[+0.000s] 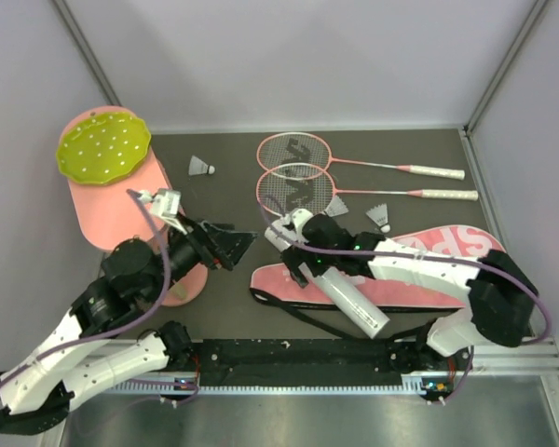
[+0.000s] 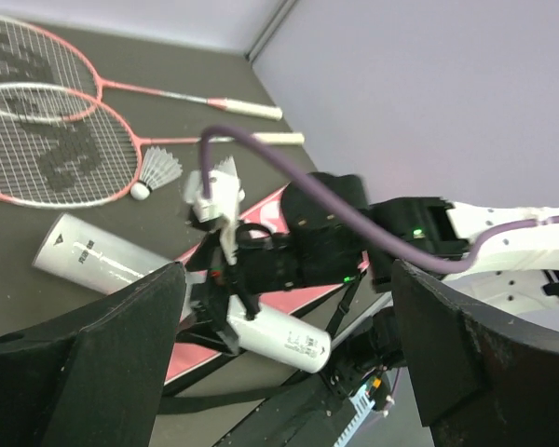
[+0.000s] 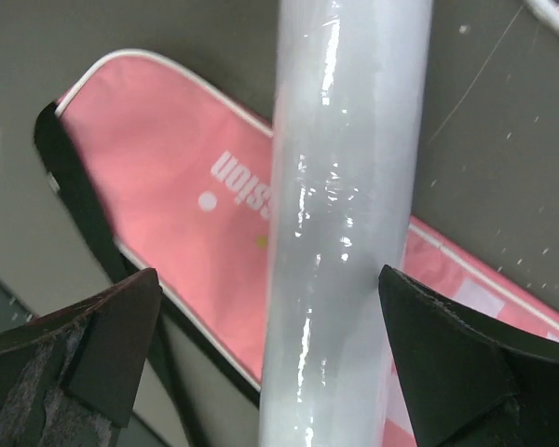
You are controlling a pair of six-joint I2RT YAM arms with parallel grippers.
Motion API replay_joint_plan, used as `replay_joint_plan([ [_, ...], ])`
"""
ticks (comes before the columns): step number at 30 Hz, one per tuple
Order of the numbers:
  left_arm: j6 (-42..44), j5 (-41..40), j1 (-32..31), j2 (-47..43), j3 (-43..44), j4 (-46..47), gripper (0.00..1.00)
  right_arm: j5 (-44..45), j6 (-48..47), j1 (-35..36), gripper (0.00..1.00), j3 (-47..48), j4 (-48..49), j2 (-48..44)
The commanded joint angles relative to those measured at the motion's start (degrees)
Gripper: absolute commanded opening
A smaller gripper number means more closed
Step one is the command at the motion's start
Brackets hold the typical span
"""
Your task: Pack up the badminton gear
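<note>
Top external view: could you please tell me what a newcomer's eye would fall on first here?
The big pink cylinder with its yellow-green dotted disc, far left, stands out first. Next, the white tube lies across the pink bag near the front, the open right end effector straddling it.

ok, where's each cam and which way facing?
Top external: above, behind the bases, facing down at the table; left arm, right arm show.
Left wrist: faces right at the right arm and white tube; left fingers open below.
Right wrist: faces down at the tube on the pink bag; right fingers astride.
Shared: tube and bag, all views.
</note>
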Motion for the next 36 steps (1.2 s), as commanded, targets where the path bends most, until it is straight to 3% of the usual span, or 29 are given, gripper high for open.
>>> replay_joint_plan([
  [1, 2.3, -2.6, 0.2, -3.4, 1.1, -0.7, 0.95, 12.0, -1.2, 3.0, 0.99, 7.0, 0.0, 8.0],
  [9, 3.8, -4.9, 0.2, -6.5, 1.3, -4.2, 0.96, 22.6, -6.4, 4.1, 0.99, 10.6, -0.1, 14.8],
  [15, 4.7, -5.4, 0.2, -5.9, 1.4, -4.5, 0.96, 21.3, -12.3, 4.0, 0.98, 12.8, 2.2, 19.2],
  [24, 5.5, -5.3, 0.2, -5.2, 1.1, -4.7, 0.96, 16.1, -13.1, 4.0, 0.71, 13.5, 4.1, 19.0],
  [29, 6.0, -5.3, 0.1, -3.5, 2.4, -6.5, 0.97, 12.0, -16.5, 3.9, 0.66, 11.3, 4.0, 10.8],
  [31, 5.9, -5.0, 0.1, -2.8, 3.2, -7.8, 0.97, 6.2, -20.3, 3.8, 0.63, 8.2, 5.7, 7.3],
  [36, 3.6, -4.4, 0.1, -1.9, 3.2, -9.0, 0.95, -7.5, -26.3, 3.3, 0.53, -3.7, 20.7, -8.8],
])
